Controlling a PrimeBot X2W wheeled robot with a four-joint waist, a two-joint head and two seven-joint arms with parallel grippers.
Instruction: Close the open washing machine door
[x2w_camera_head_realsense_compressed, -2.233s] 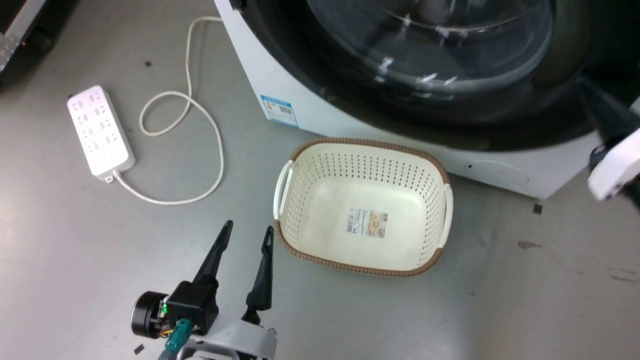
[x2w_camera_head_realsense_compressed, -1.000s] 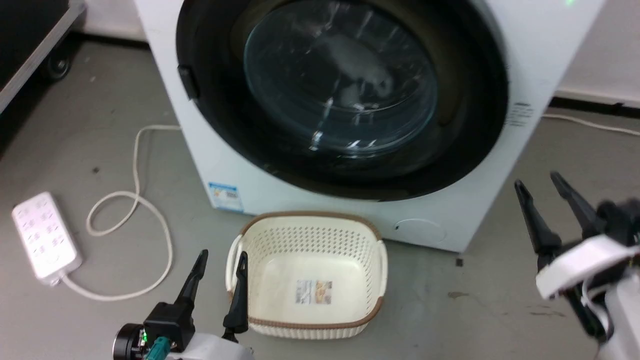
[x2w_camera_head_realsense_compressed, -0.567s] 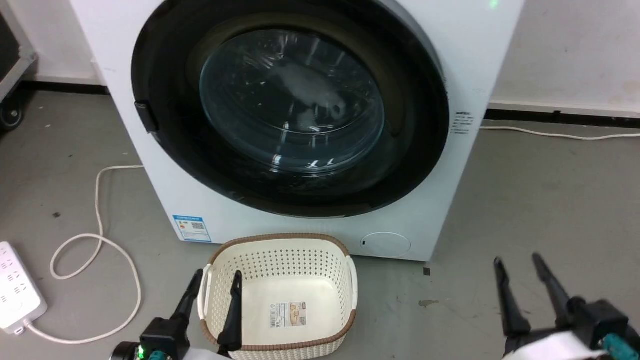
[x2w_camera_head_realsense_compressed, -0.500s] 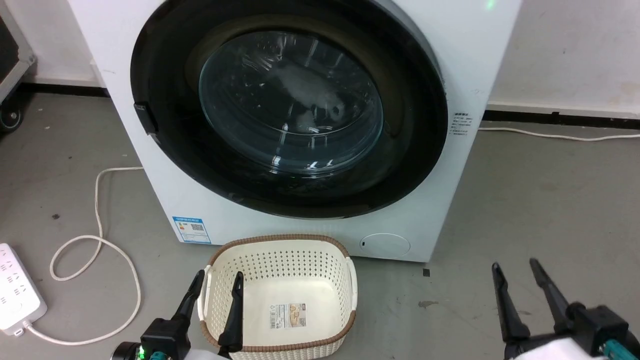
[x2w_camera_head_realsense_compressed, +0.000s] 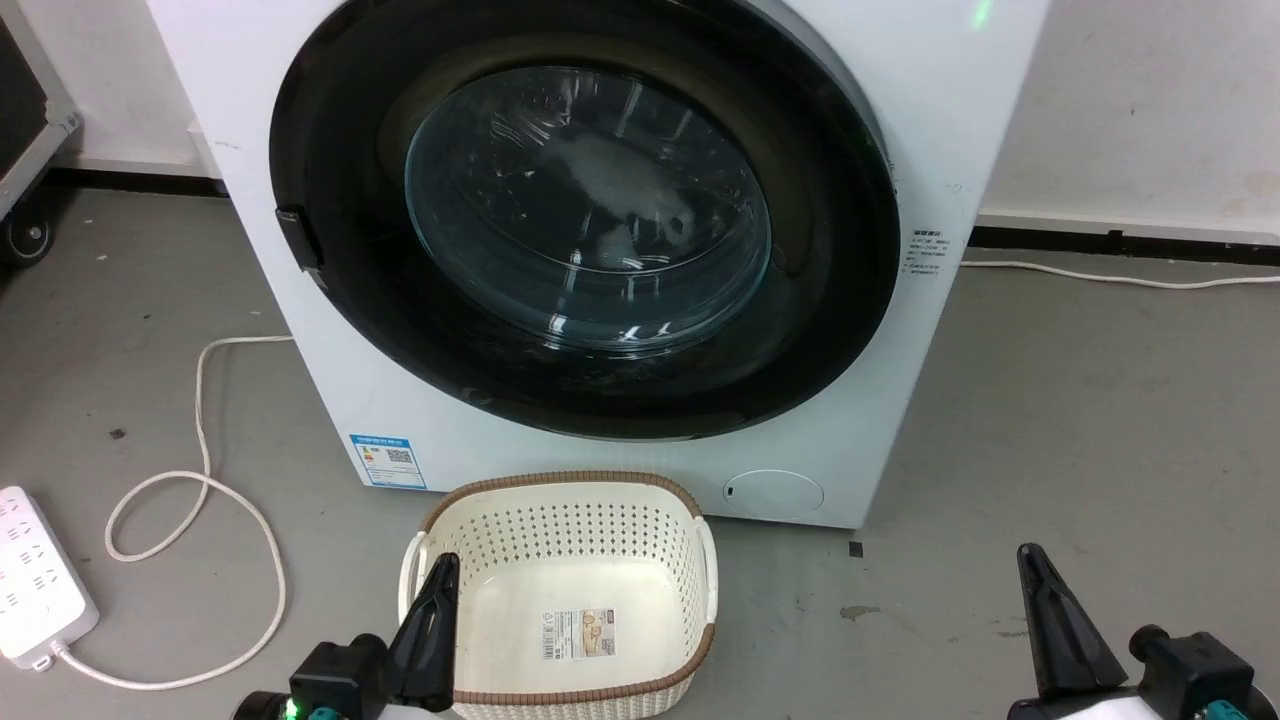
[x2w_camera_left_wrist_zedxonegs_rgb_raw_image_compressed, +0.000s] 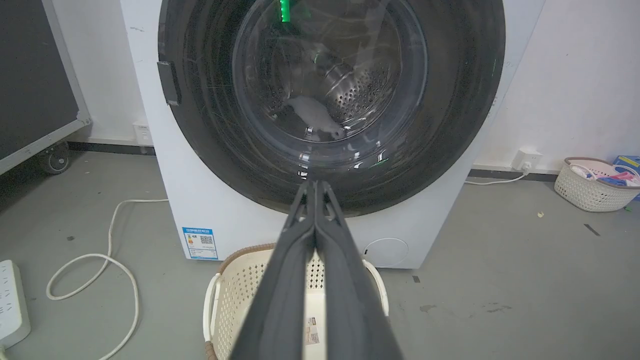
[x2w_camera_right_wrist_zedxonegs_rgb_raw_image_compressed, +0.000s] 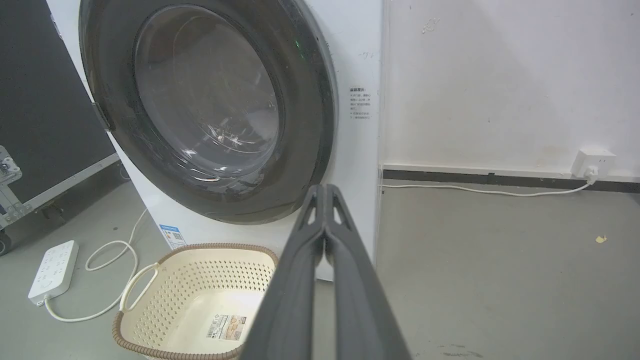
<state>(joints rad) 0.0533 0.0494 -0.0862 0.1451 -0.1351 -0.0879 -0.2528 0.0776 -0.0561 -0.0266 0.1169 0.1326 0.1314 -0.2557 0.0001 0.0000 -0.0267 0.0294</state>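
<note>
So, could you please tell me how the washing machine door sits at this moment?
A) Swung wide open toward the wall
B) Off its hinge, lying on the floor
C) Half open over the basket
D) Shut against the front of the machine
D: the door lies flat in the round recess of the washing machine, with its black rim level with the white front and no gap showing around it.

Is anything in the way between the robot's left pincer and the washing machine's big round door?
The cream basket sits on the floor between the left pincer and the washing machine door, lower than the door itself.
</note>
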